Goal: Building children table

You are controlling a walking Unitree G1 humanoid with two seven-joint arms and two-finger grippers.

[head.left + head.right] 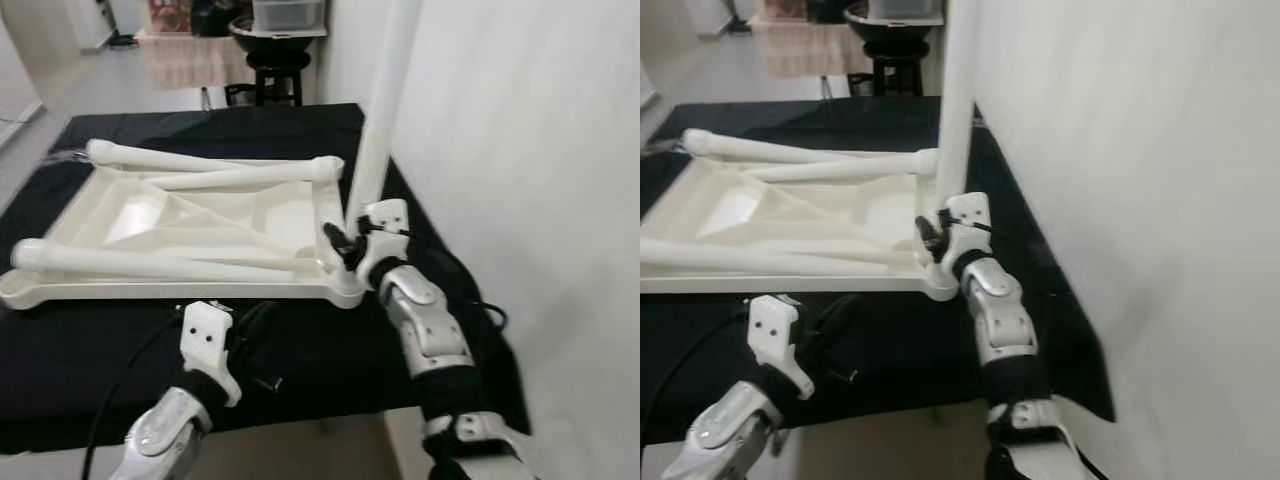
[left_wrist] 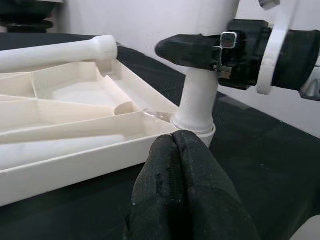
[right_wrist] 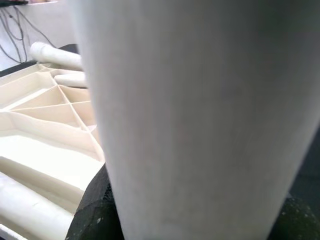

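Left eye view: black cloth-covered work surface (image 1: 120,390) carries the white tabletop (image 1: 130,215), lying upside down, ribs up. Three loose legs (image 1: 240,176) lie across it. A fourth, upright leg (image 1: 378,130) stands in the near right corner socket; right gripper (image 1: 345,243) pinches it low on the shaft. Left gripper (image 2: 175,150), fingers pressed together and empty, hovers just beside that corner. Step, as judged: seating the first leg. Next move likely needs twisting or pressing the leg home while the tabletop is steadied.

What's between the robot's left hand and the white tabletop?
Just bare black cloth. In the left eye view, the left end effector sits short of the upturned tabletop, with nothing lying in the gap.
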